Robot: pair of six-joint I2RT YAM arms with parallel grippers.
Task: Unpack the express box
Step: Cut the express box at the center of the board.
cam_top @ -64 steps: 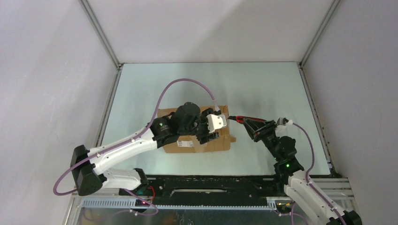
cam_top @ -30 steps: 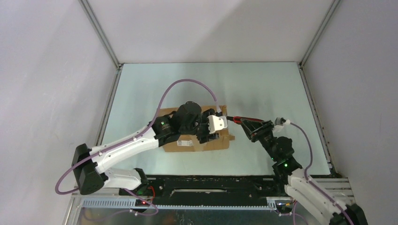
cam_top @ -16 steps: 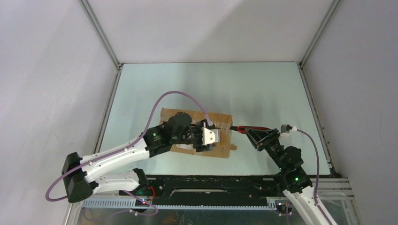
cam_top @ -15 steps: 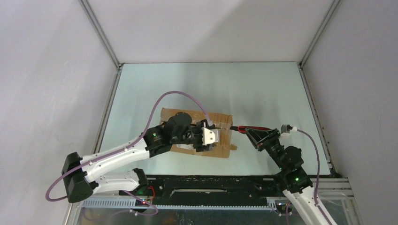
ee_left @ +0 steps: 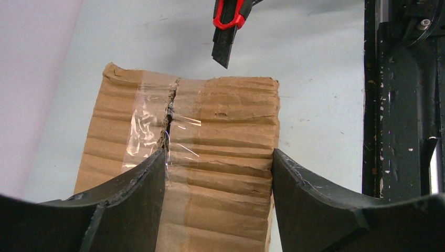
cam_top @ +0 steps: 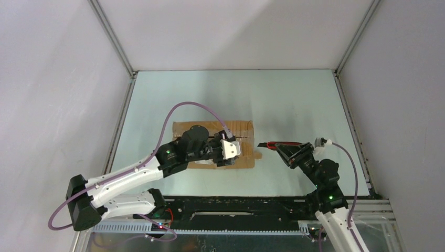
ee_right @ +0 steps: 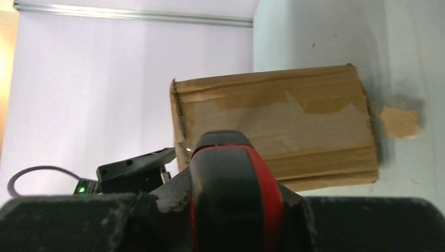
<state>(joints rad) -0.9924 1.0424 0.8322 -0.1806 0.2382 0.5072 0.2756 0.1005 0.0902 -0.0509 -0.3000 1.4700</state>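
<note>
The express box [cam_top: 242,129], a brown carton, lies flat at mid-table with its taped top seam [ee_left: 169,113] split open. My left gripper [cam_top: 226,159] reaches over it from the left. In the left wrist view that gripper [ee_left: 219,157] is shut on the box [ee_left: 225,115], one finger at the seam and the other on the box's side. My right gripper [cam_top: 292,153] is shut on a red-handled utility knife [cam_top: 277,144]. The knife's tip [ee_left: 222,55] hangs just off the box's right end. The handle [ee_right: 231,189] fills the right wrist view, with the box [ee_right: 278,126] beyond it.
A torn cardboard scrap [cam_top: 258,156] lies on the table [cam_top: 294,100] beside the box's right end. White walls close in the left, back and right. The black base rail [cam_top: 236,207] runs along the near edge.
The box has swung round with my left gripper and now lies square, slightly further left. My right arm has drawn back nearer with the knife still in its grip.
</note>
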